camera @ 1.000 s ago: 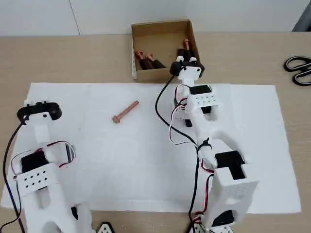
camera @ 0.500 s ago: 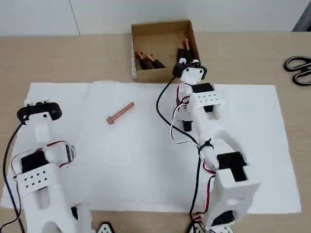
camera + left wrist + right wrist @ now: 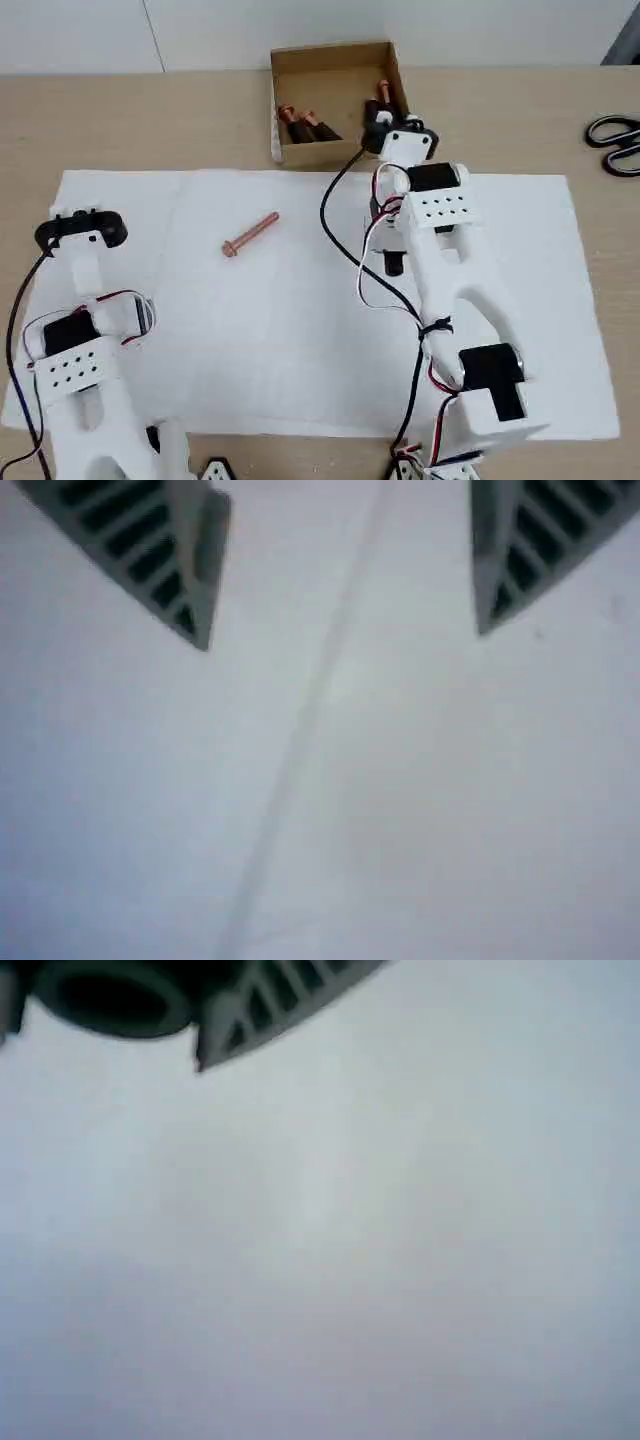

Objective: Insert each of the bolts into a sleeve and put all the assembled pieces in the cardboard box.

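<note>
A box (image 3: 277, 110) sits on the bench (image 3: 150, 120) just behind a sheet (image 3: 300, 330), holding what seem to be three assembled pieces (image 3: 305, 125). One bolt (image 3: 251, 233) lies on the sheet, left of centre. Scissors (image 3: 615, 132) lie on the bench, far right.

No writing, label, number or sign can be read anywhere. The cardboard box (image 3: 335, 50) in the upper middle of the frame has plain brown walls. The white sheet (image 3: 280, 340) spread over the table (image 3: 130, 120) carries no print. The arms' white housings have no legible marking on them.
</note>
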`<action>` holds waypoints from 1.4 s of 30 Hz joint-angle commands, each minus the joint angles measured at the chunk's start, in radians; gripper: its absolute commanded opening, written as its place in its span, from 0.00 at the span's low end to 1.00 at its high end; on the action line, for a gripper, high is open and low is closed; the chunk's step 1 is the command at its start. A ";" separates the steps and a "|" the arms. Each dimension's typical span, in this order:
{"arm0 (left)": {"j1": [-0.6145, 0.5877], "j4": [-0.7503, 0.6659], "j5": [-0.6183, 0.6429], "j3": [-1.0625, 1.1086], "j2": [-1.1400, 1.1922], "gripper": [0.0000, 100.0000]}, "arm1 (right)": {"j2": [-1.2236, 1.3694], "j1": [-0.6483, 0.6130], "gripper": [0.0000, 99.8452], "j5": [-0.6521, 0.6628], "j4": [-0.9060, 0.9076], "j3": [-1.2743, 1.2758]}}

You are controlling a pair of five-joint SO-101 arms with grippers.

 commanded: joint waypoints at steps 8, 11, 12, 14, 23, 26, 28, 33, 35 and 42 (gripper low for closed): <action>0.000 -0.017 0.009 -0.005 -0.021 0.16 | 0.084 0.008 0.04 -0.038 -0.111 0.006; 0.000 -0.017 0.009 -0.005 -0.021 0.16 | 0.110 0.012 0.04 -0.040 -0.111 0.005; 0.000 -0.017 0.009 -0.005 -0.021 0.16 | 0.114 0.013 0.04 -0.040 -0.110 0.005; 0.000 -0.017 0.009 -0.005 -0.021 0.16 | 0.116 0.013 0.04 -0.040 -0.104 0.005; 0.000 -0.017 0.009 -0.005 -0.021 0.16 | 0.114 0.012 0.13 -0.040 -0.102 0.005; 0.000 -0.017 0.009 -0.005 -0.021 0.16 | 0.114 0.008 0.19 -0.040 -0.102 0.005; 0.000 -0.017 0.009 -0.005 -0.021 0.16 | 0.114 0.007 0.19 -0.040 -0.102 0.005; 0.000 -0.017 0.009 -0.005 -0.021 0.16 | 0.114 0.005 0.13 -0.040 -0.079 0.005; 0.000 -0.017 0.009 -0.005 -0.021 0.16 | 0.114 0.005 0.11 -0.040 -0.059 0.005; 0.000 -0.017 0.009 -0.005 -0.021 0.16 | 0.124 0.008 0.09 -0.040 -0.062 0.005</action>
